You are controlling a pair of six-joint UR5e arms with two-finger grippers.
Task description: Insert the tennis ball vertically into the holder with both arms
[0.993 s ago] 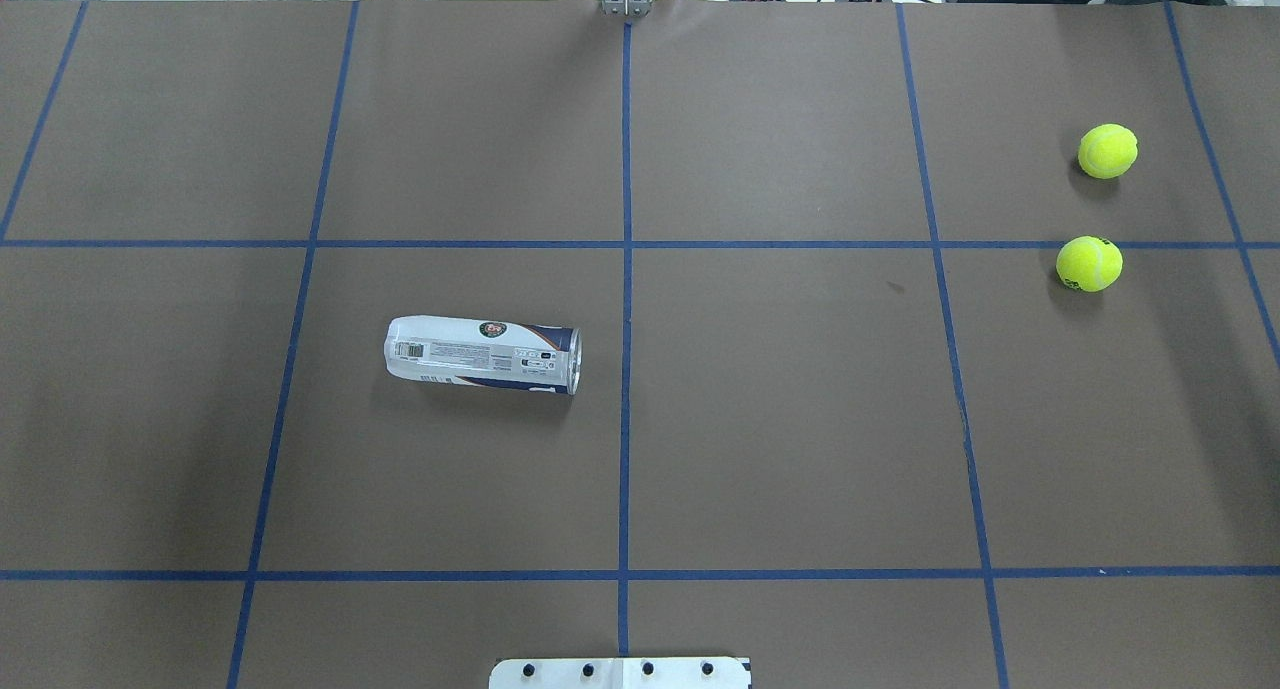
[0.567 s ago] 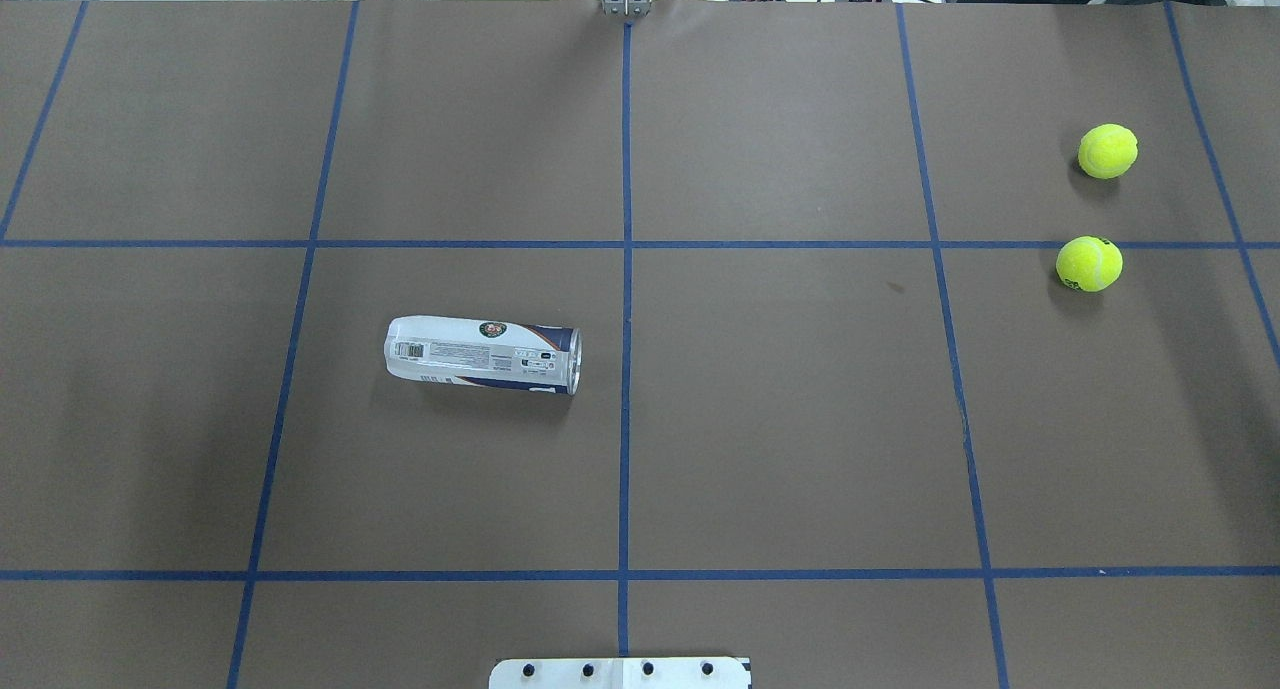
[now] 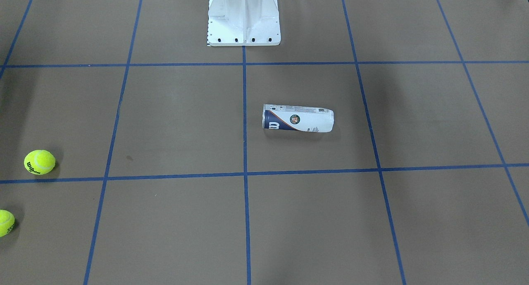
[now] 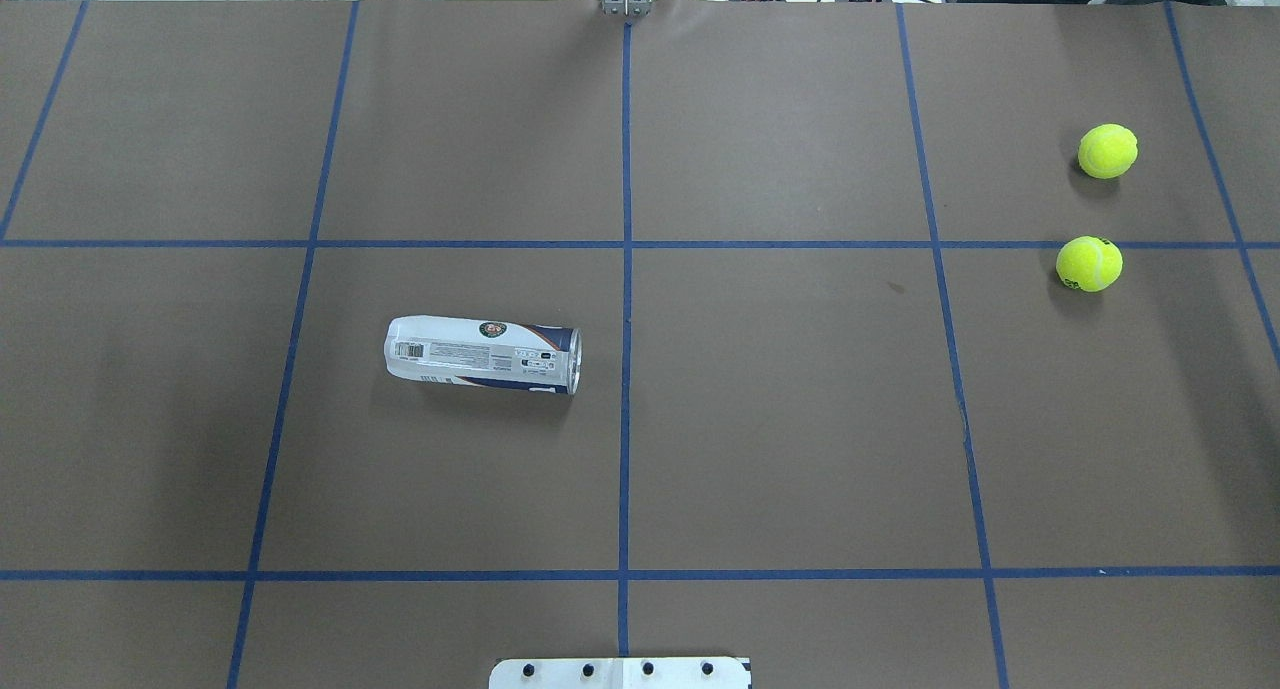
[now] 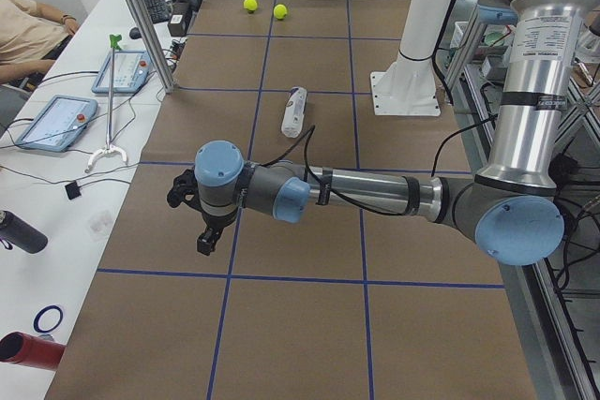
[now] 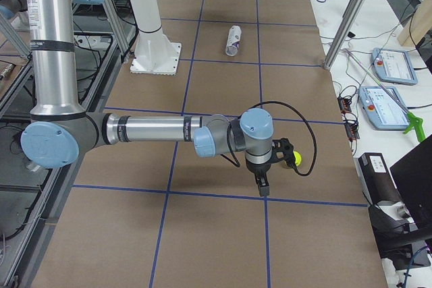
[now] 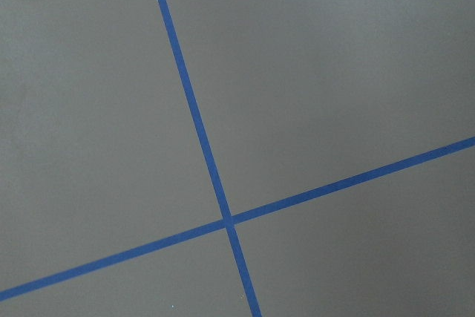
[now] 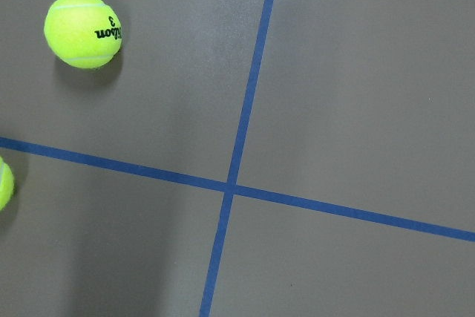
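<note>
Plainly, blue tape grids the brown table; holder lies sideways; left gripper, right gripper: both spread.

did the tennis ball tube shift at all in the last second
No. In the overhead view the holder lies on its side in the same spot, its open end just left of the centre blue tape line, as before.

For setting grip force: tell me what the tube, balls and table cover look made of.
Tube: seemingly thin clear plastic, glossy, under a printed white-and-navy label.
Balls: fuzzy yellow felt, matte, black lettering.
Table cover: probably brown paper, matte, its far edge wavy.
</note>
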